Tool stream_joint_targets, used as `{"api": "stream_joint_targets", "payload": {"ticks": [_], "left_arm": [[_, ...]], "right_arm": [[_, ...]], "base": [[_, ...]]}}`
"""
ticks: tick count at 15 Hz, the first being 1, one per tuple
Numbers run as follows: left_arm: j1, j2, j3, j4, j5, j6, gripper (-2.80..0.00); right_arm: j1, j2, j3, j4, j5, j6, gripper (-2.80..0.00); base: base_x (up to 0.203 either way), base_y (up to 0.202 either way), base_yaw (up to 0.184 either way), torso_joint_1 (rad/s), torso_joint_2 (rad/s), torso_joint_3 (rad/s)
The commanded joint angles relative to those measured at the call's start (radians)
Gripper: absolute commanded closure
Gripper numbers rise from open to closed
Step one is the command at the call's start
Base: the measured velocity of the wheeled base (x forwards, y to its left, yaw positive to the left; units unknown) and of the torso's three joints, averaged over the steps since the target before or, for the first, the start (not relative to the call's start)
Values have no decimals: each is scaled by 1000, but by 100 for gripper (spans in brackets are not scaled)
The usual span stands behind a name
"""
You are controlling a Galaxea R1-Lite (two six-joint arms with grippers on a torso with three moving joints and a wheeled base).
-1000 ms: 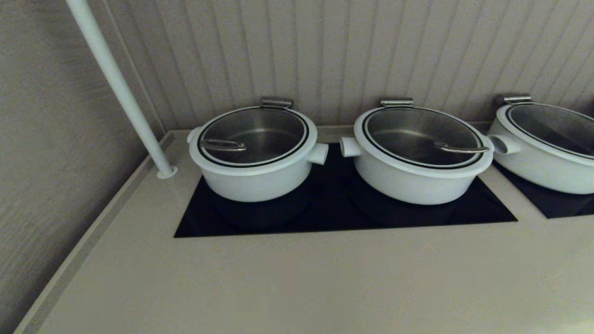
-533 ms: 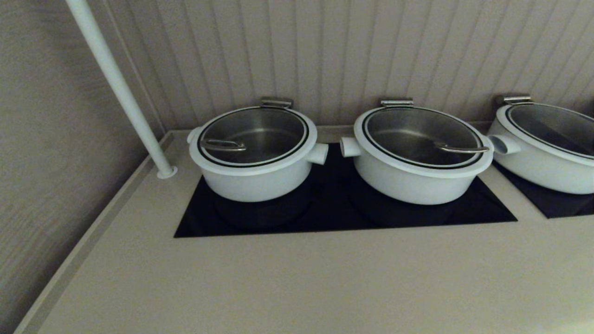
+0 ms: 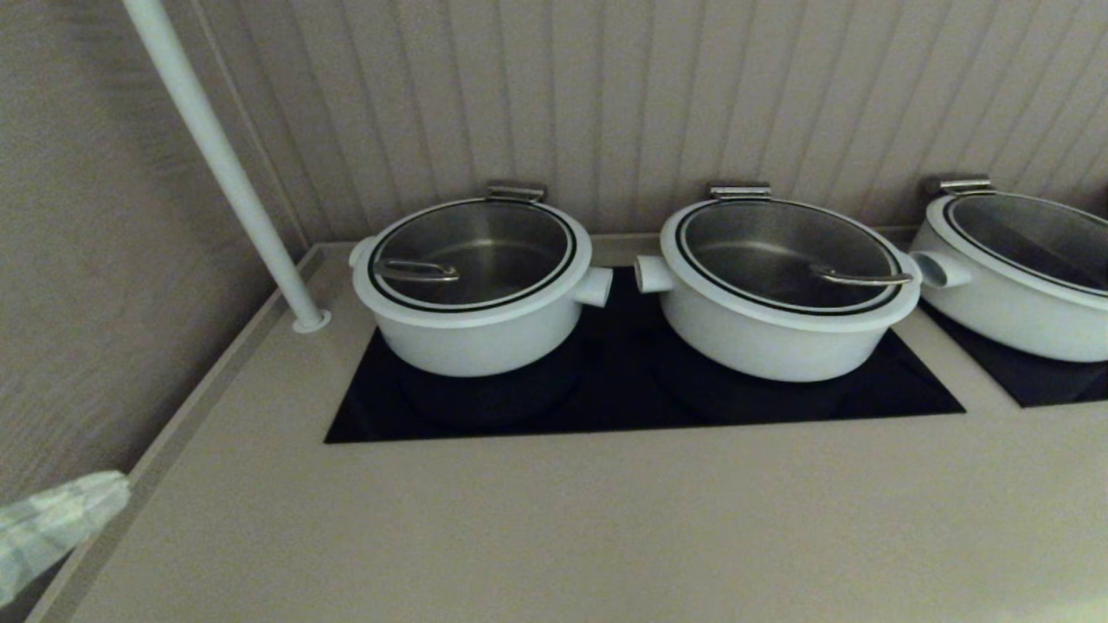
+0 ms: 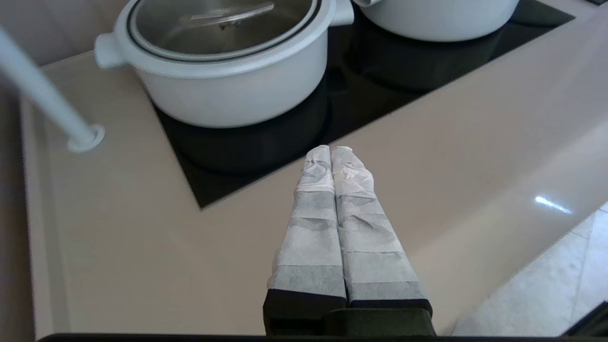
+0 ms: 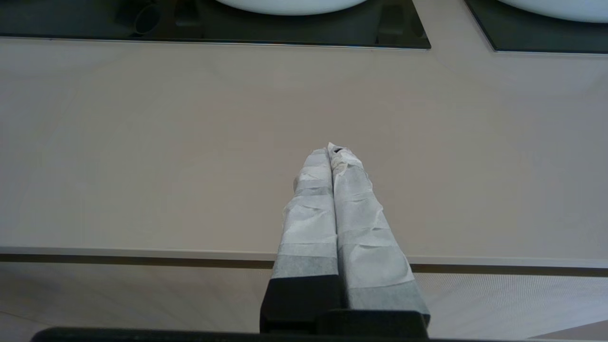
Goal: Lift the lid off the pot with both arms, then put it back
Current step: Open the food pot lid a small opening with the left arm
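Now a taped fingertip of the left gripper [image 3: 52, 519] is seen at the lower left edge of the head view, where nothing was seen 0.5 s ago; the pot [image 3: 472, 333] and lid [image 3: 472, 251] are unchanged. It is judged that the reach has only begun & the lift is not yet started. The lid is seated flat on the pot, upper left of centre in the head view, w/ its loop handle [image 3: 415, 271] near the left rim. In the left wrist view the left gripper is held over the counter [image 4: 118, 237], jaws pressed together, nothing held, pointed toward the pot, well apart from it. The right gripper [image 5: 331, 148] is absent from the head view; in its wrist view it is held above the counter's front edge, jaws likewise closed, empty.
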Motion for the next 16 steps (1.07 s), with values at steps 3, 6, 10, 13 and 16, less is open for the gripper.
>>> {"api": "stream_joint_targets", "payload": {"ticks": [3,6,10,13,16], "left_arm": [[-29,153,-14,-27,-9,-1,0],[-54,229,-13,-56,-10,-4,0],[-68,382,-3,-229,-8,-7,0],[-110,486,-13,-295,-8,-10,0],[-135,588,-13,-405,-6,-19,0]], "right_arm": [[0,2,-2,1,0,-1,0],[0,2,0,1,0,-1,0],[0,2,0,1,0,-1,0],[0,2,-1,1,0,-1,0],[0,2,0,1,0,-1,0]], "base": [[0,0,0,0,0,0],[0,0,0,0,0,0],[0,0,0,0,0,0],[0,0,0,0,0,0],[0,0,0,0,0,0]]}}
